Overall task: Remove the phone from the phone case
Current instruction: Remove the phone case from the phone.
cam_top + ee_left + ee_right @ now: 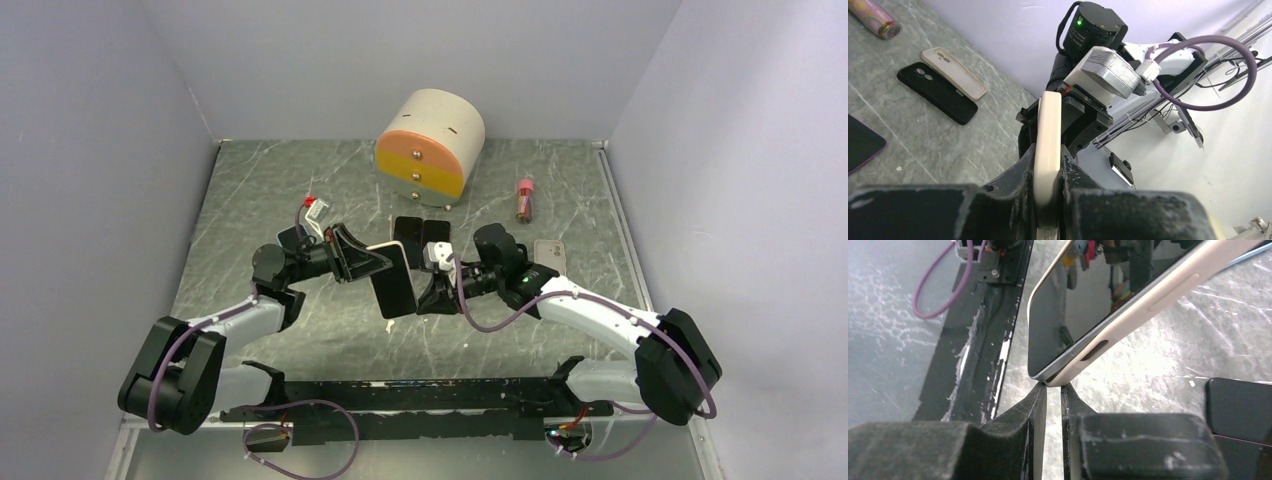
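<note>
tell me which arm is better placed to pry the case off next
Right. The left tool is clamped on the cased phone's edge, so it serves as the anchor. The right tool has its tips at the case corner, likely best placed to pry.

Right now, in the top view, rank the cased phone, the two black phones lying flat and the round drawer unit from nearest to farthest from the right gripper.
1. cased phone, at the jaw tips of the right gripper.
2. black phones, lying flat just behind.
3. round drawer unit, at the back.
</note>
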{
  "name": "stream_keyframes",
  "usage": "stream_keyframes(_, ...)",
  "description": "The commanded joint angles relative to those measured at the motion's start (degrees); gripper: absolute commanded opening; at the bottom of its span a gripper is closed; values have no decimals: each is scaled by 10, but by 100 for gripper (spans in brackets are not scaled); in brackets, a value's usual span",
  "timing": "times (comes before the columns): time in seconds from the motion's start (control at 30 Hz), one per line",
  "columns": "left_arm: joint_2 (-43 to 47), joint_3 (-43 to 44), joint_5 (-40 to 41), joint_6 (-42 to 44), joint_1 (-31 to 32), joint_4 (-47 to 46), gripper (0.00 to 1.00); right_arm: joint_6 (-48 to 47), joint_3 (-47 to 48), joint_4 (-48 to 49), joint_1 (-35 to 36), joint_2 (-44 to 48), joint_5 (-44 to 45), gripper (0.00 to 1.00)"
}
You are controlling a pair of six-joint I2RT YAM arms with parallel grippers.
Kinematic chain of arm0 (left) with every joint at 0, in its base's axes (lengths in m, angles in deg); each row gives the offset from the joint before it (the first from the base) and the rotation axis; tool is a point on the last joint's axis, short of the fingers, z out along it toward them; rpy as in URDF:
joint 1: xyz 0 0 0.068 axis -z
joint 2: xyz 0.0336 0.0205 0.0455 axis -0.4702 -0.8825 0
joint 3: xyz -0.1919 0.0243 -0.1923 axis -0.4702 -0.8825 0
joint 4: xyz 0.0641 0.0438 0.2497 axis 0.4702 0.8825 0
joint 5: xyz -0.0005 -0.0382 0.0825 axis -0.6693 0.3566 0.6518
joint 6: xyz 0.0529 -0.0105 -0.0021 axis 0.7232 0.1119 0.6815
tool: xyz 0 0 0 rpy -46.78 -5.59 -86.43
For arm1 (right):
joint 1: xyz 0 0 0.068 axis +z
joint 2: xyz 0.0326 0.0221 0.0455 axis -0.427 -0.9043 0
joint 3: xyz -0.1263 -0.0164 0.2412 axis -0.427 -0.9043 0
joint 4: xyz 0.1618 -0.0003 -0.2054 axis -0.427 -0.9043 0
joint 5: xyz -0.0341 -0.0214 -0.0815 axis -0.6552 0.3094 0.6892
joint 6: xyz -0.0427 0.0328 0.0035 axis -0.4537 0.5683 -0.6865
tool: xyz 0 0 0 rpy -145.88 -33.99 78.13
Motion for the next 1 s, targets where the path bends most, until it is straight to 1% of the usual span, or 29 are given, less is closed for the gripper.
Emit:
stream_keyframes(0.0,17,22,-18,-40,29,-31,2,126,13,231,-5,2,16,0)
stream_keyframes(0.13,13,20,-13,-30,39,-28,3,216,-6,321,-6,4,29,0)
stream_keyframes(0.27,11,19,-8,-14,52,-16,2,284,-12,367,-5,5,56,4)
stream_keyframes(0.4,15,16,-3,3,60,3,2,314,-17,386,-7,15,101,6)
stream_keyframes(0.57,19,17,4,19,72,26,3,340,-37,425,-6,32,173,6)
stream_keyframes(0.63,16,17,5,20,76,26,3,345,-44,449,-7,36,189,6)
stream_keyframes(0.73,3,15,5,12,80,10,3,360,-53,492,-8,34,187,7)
stream_keyframes(0.97,-47,3,4,-23,88,-56,2,405,-51,563,-20,22,142,8)
